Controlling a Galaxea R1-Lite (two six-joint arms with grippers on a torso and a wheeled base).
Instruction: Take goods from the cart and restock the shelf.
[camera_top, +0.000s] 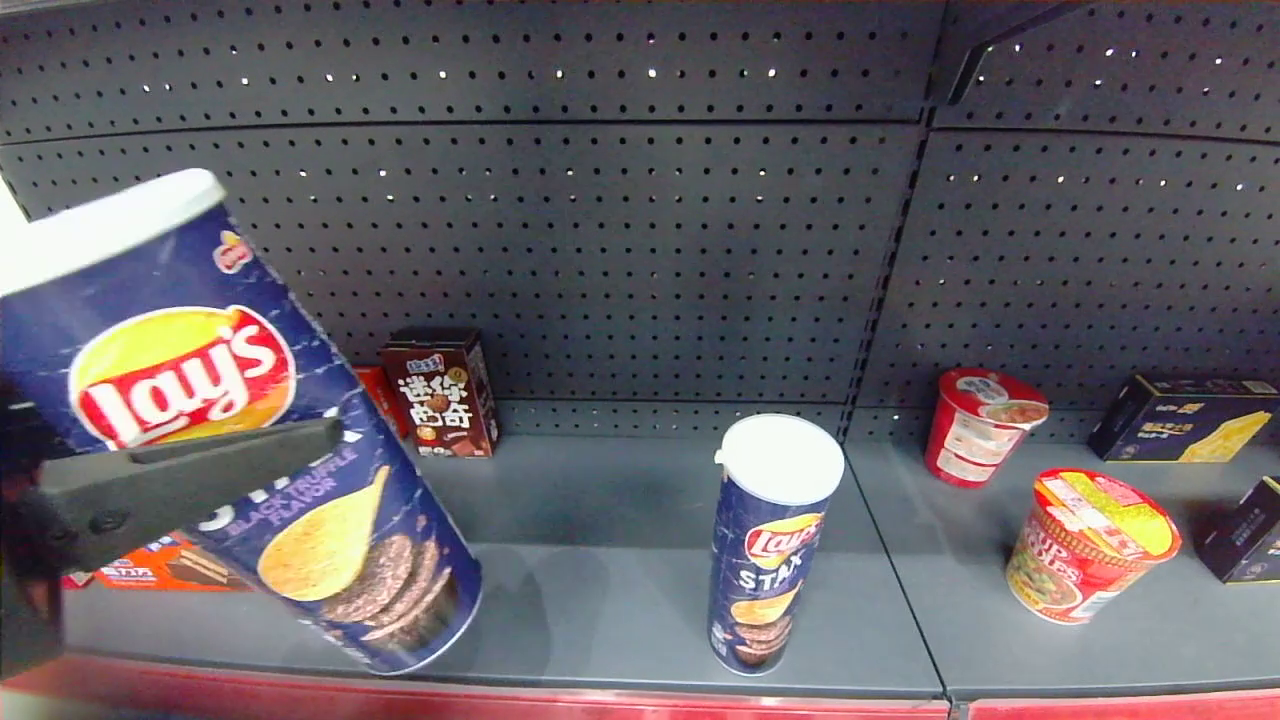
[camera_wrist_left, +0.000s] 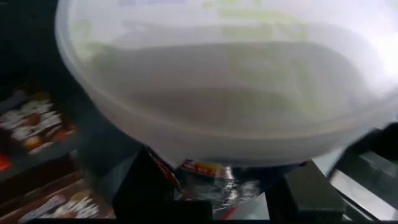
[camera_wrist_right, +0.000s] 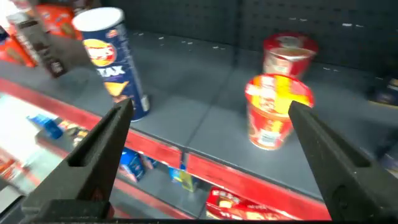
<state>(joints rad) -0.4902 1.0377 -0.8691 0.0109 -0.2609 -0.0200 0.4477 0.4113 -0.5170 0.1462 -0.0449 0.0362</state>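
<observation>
Over the front left of the grey shelf (camera_top: 600, 520), the left pincer (camera_top: 200, 470) clamps the middle of a tilted chip can (camera_top: 250, 430), base low near the edge; the right pincer (camera_wrist_right: 210, 115) gapes empty. The can is probably light, stiff but crushable and slick, so a mid-body hold suits it; beyond stand an upright second chip can (camera_top: 765, 550) and a chocolate box (camera_top: 440, 390)

Matt metal shelf (camera_top: 600, 540), glossy chip can (camera_top: 180, 370)
</observation>
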